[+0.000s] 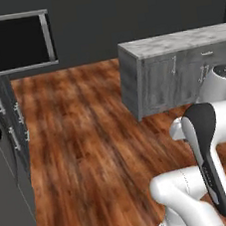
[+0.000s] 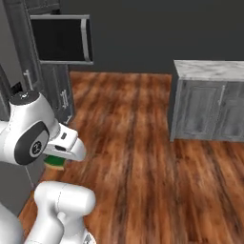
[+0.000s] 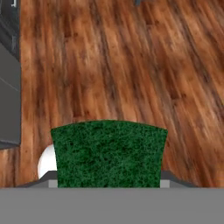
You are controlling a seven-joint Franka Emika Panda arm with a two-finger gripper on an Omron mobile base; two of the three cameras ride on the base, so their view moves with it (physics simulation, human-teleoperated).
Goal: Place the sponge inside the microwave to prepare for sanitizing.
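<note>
Sponge (image 3: 108, 153): green scouring face up, filling the lower middle of the hand view; in the right base view a green-and-yellow corner shows at 8 o'clock, under the arm's white wrist.
Claw (image 3: 108, 183): closed on the sponge, a grey tip visible at each of its sides; held over the wood floor (image 3: 131, 65), touching no surface.
Microwave (image 2: 61, 38): open black-glass door with grey frame, at 11 o'clock in the right base view, set among tall grey cabinets (image 1: 8, 163); well apart from the sponge.
Island counter (image 1: 176, 42): marble-topped, at 2 o'clock in the left base view; not needed.
Step in hand: carrying, by judgement.
Advice: keep the grip firm, approach around the open door, and raise the sponge level before entering the cavity.
</note>
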